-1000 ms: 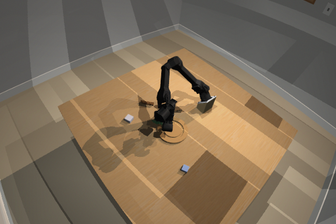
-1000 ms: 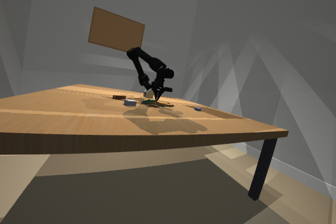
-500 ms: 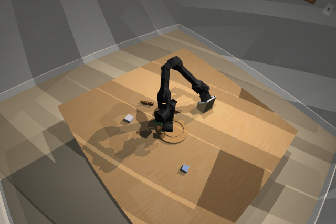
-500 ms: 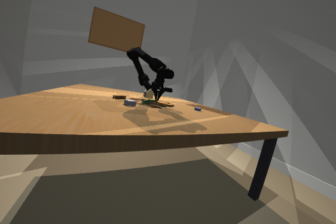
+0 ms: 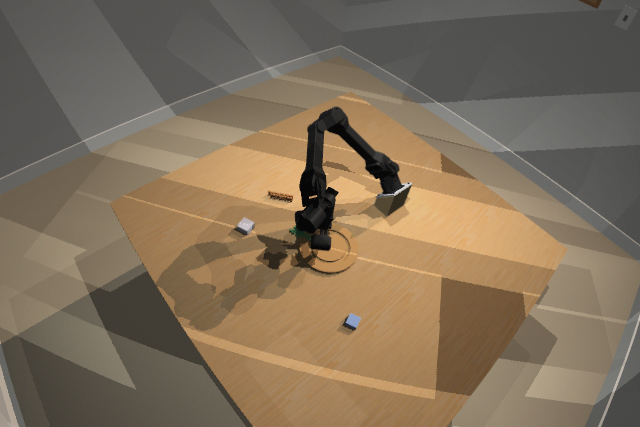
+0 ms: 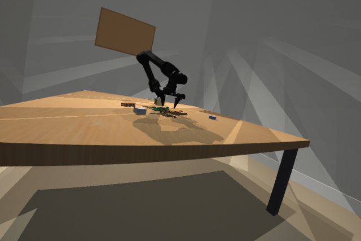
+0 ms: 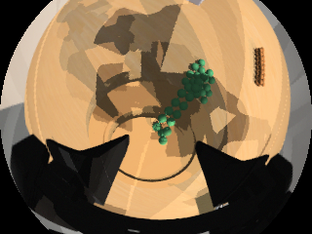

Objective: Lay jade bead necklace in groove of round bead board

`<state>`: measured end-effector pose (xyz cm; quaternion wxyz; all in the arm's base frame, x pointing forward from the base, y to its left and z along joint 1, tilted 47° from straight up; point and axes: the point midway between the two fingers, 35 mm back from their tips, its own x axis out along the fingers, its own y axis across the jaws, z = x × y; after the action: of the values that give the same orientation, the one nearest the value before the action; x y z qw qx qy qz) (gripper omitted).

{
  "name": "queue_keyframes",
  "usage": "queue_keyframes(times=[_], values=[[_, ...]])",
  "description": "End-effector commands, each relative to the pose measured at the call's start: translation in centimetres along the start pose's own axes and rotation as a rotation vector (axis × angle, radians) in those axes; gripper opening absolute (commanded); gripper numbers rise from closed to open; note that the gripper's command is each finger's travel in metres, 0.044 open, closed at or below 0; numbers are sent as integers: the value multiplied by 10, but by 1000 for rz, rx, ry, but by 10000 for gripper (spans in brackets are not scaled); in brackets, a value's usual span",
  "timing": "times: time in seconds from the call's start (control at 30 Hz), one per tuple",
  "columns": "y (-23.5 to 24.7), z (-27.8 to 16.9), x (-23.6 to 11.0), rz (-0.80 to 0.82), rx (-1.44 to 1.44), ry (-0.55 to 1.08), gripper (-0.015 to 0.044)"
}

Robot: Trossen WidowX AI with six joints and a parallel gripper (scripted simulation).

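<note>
The jade bead necklace (image 7: pixel 185 94) (image 6: pixel 159 109) (image 5: pixel 295 230) lies bunched on the table, one end reaching onto the rim of the round bead board (image 7: pixel 144 182) (image 5: pixel 341 262) (image 6: pixel 178 110) near its groove, most of it beside the board. My gripper (image 7: pixel 164 142) (image 6: pixel 168 106) is open, its two fingers spread low over the board, with the necklace end just ahead of the fingertips and not between them. In the top view the wrist hides most of the necklace.
A white block (image 5: pixel 245 225) (image 6: pixel 140 110) sits left of the board. A brown comb-like strip (image 5: pixel 280 196) (image 6: pixel 127 104) (image 7: pixel 259 66) lies farther back. A blue block (image 5: pixel 352 321) (image 6: pixel 212 117) sits toward the front. The arm's base (image 5: pixel 392 197) stands behind the board.
</note>
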<state>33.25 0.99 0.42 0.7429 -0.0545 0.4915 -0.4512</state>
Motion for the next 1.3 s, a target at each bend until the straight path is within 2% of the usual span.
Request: queue_keyframes(times=[0.0, 0.1, 0.27, 1.27], values=[[1, 2, -15, 6, 7, -4, 440], [0, 0, -8, -2, -3, -3, 440], [0, -1, -17, 5, 7, -4, 440], [0, -1, -17, 5, 7, -4, 440]])
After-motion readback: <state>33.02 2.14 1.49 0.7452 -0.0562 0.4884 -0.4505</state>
